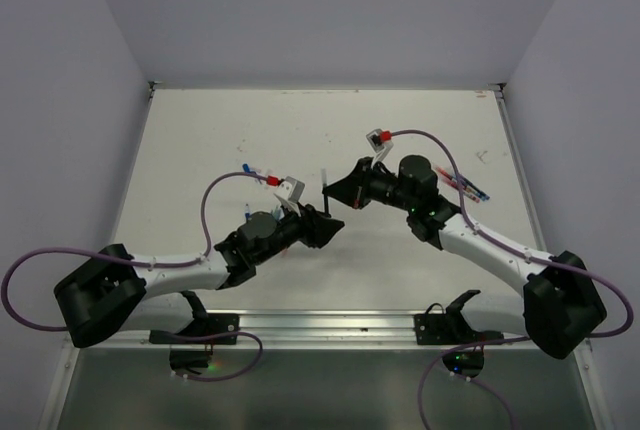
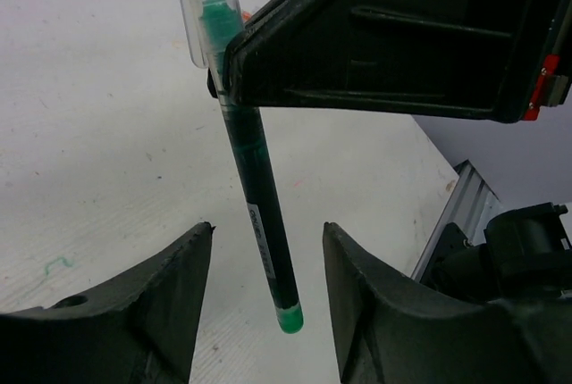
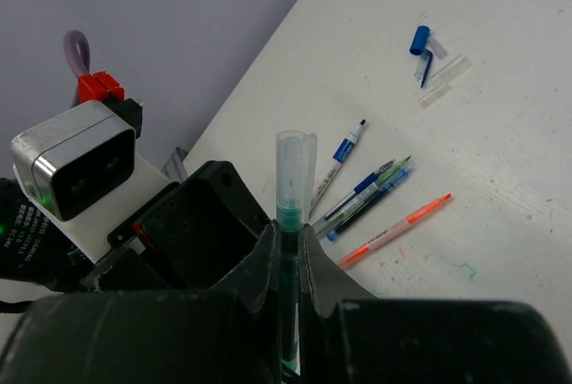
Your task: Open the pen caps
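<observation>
White tabletop (image 1: 200, 150) fills the floor of a pale-walled booth, closed on the left, far and right sides, with a metal rail (image 1: 330, 322) along the near edge. Bare surface lies open to the far left and far centre.

From the near left corner the left arm reaches in toward the middle. The left gripper (image 2: 268, 232) stands with its fingers (image 2: 183, 268) well parted, holding nothing. The lower end of the green pen (image 2: 264, 232) hangs in the gap, touching neither side.

The pen is off the table at mid-table. In the left wrist view its long axis runs top to bottom with a slight lean, the green butt end lowest. The clear cap (image 2: 207, 9), seated on the pen, is at the top. From above it reads as a thin dark line running near to far.

The right gripper (image 3: 288, 250) is pinched tight on the barrel just below the cap.

Left of the middle, by and behind the left gripper, loose pens (image 3: 366, 192) lie bunched, an orange pen (image 3: 393, 232) beside them, and a blue cap (image 3: 419, 40) lies apart.
</observation>
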`<state>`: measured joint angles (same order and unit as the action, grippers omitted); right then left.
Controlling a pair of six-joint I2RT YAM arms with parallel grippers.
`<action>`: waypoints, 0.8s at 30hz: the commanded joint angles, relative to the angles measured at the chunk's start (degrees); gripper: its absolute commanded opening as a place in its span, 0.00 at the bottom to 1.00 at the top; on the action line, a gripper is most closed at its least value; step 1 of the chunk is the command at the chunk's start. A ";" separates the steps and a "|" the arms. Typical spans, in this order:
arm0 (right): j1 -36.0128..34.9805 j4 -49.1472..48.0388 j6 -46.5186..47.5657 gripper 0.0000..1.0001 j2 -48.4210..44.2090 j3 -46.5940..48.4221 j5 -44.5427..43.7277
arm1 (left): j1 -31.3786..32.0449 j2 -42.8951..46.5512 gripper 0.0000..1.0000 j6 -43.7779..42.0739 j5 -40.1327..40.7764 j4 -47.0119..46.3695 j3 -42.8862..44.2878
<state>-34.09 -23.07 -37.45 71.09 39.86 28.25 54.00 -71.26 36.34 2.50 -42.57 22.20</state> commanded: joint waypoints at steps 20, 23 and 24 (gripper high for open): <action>-11.17 32.56 9.59 0.11 -3.85 14.02 -23.05 | -1.18 9.74 0.00 -0.57 2.15 11.01 1.01; -12.49 31.08 10.37 0.98 -6.75 12.27 -25.53 | -1.35 10.26 0.00 -0.57 3.38 13.02 1.27; -12.50 30.98 10.47 0.98 -7.36 11.74 -25.96 | -1.44 10.27 0.00 -0.48 3.65 13.47 1.18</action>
<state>-45.98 5.45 -29.08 66.89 52.05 6.66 53.19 -62.28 36.38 3.70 -30.85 23.03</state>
